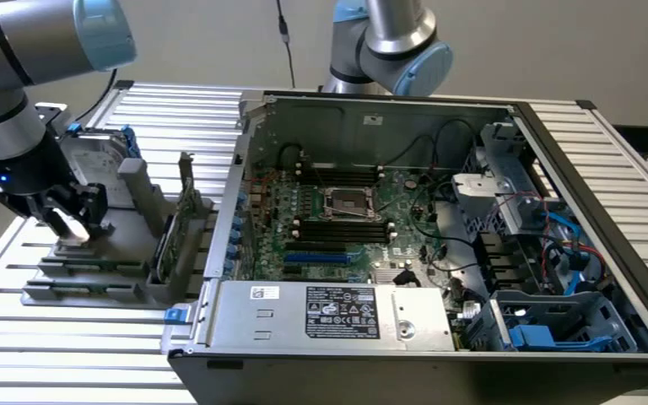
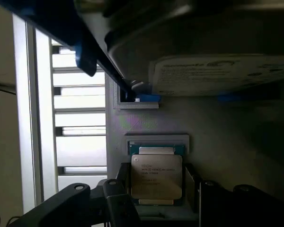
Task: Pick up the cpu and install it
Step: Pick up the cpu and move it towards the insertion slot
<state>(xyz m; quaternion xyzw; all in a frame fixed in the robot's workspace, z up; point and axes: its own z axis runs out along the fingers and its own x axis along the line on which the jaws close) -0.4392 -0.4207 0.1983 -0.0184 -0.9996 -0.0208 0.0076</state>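
The gripper is open wide at the cpu, a finger at either side, over the gray fixture at the exterior view's left, well apart from the motherboard socket.

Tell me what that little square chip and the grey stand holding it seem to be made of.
The cpu: a dull silver metal lid with printed lettering, on what looks like a green circuit-board base that shows along its edge. The grey stand: probably plastic, as it is matte and evenly coloured, though it could be painted metal.
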